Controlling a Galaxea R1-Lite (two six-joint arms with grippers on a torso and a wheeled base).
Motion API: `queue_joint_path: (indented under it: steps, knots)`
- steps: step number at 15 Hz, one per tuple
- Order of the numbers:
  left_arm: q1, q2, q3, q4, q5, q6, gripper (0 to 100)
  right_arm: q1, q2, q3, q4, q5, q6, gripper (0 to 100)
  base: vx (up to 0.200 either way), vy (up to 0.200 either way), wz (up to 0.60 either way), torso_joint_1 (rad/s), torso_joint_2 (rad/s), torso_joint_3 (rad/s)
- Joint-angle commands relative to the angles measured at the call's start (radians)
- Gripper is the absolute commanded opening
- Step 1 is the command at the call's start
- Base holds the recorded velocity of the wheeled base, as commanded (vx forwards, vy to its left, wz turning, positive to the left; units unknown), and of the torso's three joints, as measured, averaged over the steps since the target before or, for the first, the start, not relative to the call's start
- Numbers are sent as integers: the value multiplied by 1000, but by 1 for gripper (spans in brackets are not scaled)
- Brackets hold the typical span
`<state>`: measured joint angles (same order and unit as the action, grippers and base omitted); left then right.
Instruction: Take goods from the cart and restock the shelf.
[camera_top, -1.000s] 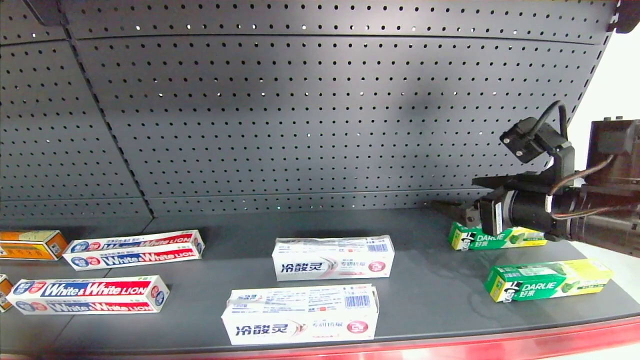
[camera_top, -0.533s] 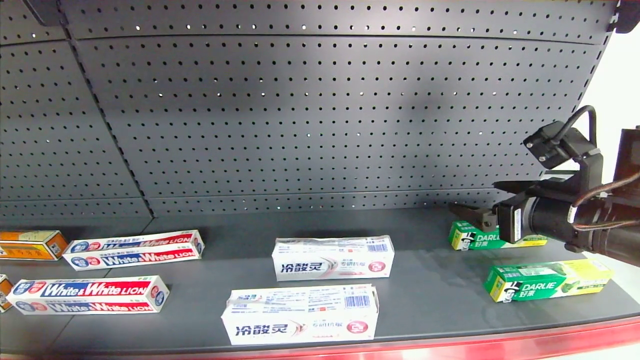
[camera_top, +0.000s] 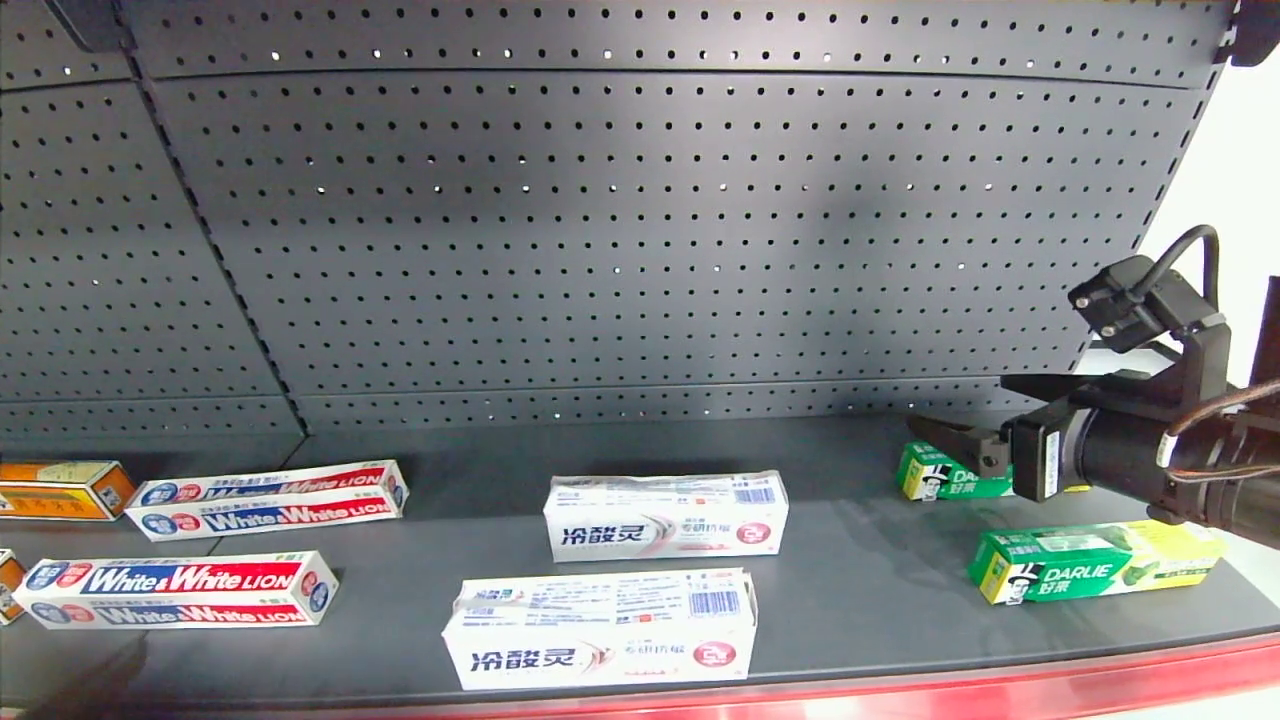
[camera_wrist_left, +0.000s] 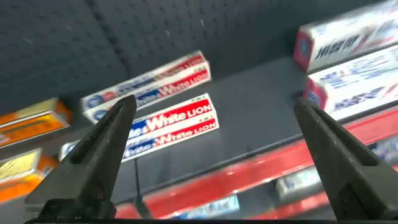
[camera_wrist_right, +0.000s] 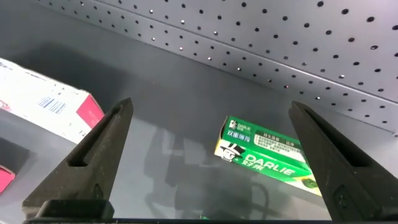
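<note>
Fingers of the right gripper (camera_top: 955, 400) spread wide, nothing between them. They point left, low over the far right part of the shelf (camera_top: 880, 580). Just under and behind the fingers lies the far green toothpaste box (camera_top: 940, 475), flat, long axis left-right, one end facing left. From the right wrist view (camera_wrist_right: 211, 104) that box (camera_wrist_right: 267, 155) sits between the two fingers, close to the back panel, not touched. The near green toothpaste box (camera_top: 1095, 560) lies flat nearer the front edge, same left-right axis, slightly skewed.

Fingers of the left gripper (camera_wrist_left: 214, 102) also wide, holding nothing, aimed at the left part of the shelf.

Middle: two white toothpaste boxes, far (camera_top: 665, 515) and near (camera_top: 600, 630), flat, long axes left-right, a little crumpled. Left: two red-white-blue toothpaste boxes, far (camera_top: 270, 498) and near (camera_top: 175, 590), same axis. Far left: two orange boxes, far and near.

All are long rectangular cardboard cartons. Shelf is smooth dark grey metal with a red front strip (camera_top: 1000, 690). Back is a grey pegboard panel (camera_top: 600, 250), rows of small round holes.
</note>
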<state>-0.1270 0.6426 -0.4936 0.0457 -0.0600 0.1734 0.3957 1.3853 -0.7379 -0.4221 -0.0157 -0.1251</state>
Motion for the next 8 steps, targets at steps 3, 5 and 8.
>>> queue_joint_path:
  steps: [3,5,8]
  knots:
    - [-230,325,-31,-30,104,8,100,-51,11,38,-21,-1,2,100,0,0,0,0,0,0]
    - [-292,361,-16,-30,114,11,100,-64,18,78,-76,-1,2,100,0,0,0,0,0,0]
    - [-322,414,10,-30,155,12,100,-115,23,114,-110,3,4,100,0,0,0,0,0,0]
